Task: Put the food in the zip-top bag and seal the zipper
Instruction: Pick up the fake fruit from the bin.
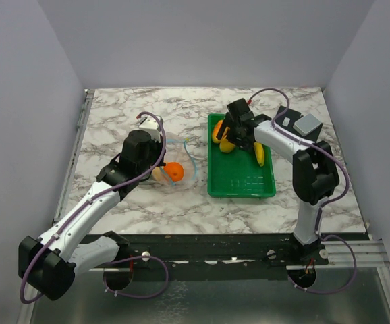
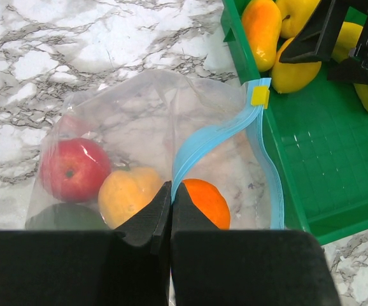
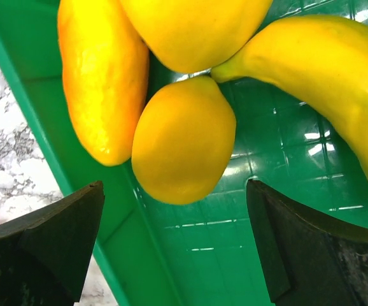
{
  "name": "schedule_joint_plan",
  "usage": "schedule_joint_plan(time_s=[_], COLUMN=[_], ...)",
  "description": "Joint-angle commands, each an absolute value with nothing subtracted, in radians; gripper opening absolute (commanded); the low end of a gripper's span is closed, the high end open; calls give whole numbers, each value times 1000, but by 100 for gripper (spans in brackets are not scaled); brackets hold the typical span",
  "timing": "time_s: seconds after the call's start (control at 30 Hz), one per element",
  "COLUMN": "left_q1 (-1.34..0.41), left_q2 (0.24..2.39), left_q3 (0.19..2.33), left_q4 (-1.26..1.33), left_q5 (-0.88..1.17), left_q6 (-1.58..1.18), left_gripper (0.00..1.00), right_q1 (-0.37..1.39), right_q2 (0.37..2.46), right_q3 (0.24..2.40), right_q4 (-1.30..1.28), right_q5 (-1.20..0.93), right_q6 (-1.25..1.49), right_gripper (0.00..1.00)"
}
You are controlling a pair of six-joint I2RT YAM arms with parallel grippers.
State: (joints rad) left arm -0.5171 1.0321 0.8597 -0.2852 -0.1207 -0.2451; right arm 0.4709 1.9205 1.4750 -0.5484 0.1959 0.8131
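Half done, roughly. Counts four pieces of food (image 2: pixel 76 169) inside the zip-top bag (image 2: pixel 139 108), just left of the green tray (image 1: pixel 242 182); leaves several yellow pieces (image 1: pixel 225 138) in that tray and the zipper (image 2: pixel 209 137) unsealed. Pinches the zipper in the closed left gripper (image 2: pixel 171 191); spreads the right gripper (image 3: pixel 174 191) wide and empty over a rounded yellow fruit (image 3: pixel 181 140). Reveals red and dark green fruit only from the left wrist.

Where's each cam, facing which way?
Top external: above, behind the bases, down on the marble table; left arm, right arm show.
Left wrist: down over the zip-top bag; shut left fingers pinch the zipper.
Right wrist: down into the green tray at yellow fruits; open right fingers show.
Shared: both wrist views show the tray.
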Motion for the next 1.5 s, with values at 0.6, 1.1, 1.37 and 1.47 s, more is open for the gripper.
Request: schedule_joint_plan(time_s=[0.6, 1.1, 1.37, 1.47], left_q1=[-515, -516, -516, -516], left_q2=[1052, 1055, 1045, 1045], left_q3=[857, 859, 856, 857], left_q4=[-267, -267, -267, -267], left_q5=[-127, -120, -123, -123], left_q6=[-237, -240, -239, -238], left_gripper=[0, 0, 0, 0], right_q1=[415, 416, 415, 415], right_q2=[2025, 1955, 1833, 1776], right_q3=[1516, 1446, 1357, 1328], right_q4=[-506, -474, -445, -422], right_q5=[192, 171, 145, 111], right_q6=[886, 863, 834, 796], right_gripper=[84, 40, 22, 20])
